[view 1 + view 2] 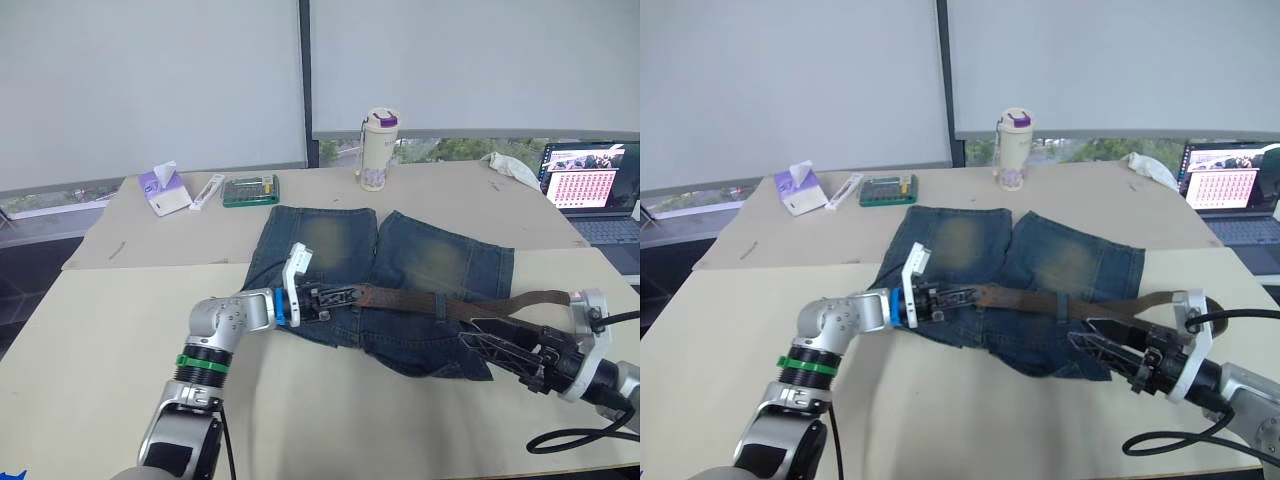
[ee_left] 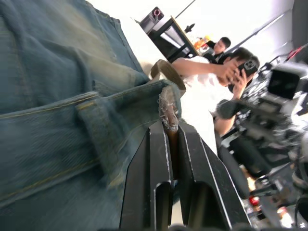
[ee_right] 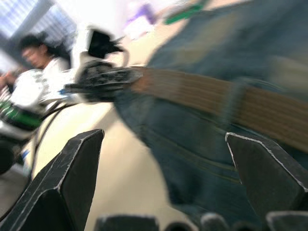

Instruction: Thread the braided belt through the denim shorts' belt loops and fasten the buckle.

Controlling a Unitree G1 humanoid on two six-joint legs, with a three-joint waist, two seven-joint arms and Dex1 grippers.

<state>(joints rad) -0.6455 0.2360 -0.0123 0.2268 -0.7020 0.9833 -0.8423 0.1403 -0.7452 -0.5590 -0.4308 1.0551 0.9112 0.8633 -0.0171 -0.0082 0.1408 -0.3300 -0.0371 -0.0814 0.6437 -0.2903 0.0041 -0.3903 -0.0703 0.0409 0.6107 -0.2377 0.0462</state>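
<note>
The denim shorts (image 1: 385,285) lie flat on the table (image 1: 90,340), and the braided belt (image 1: 440,302) runs across the waistband, probably already under some belt loops. The left claw (image 1: 325,300) is closed on the belt's end over the shorts. The right claw (image 1: 500,350) is spread wide and holds nothing. Threading is in progress; next, the left end needs pulling further. The left wrist view also shows a person behind.
</note>
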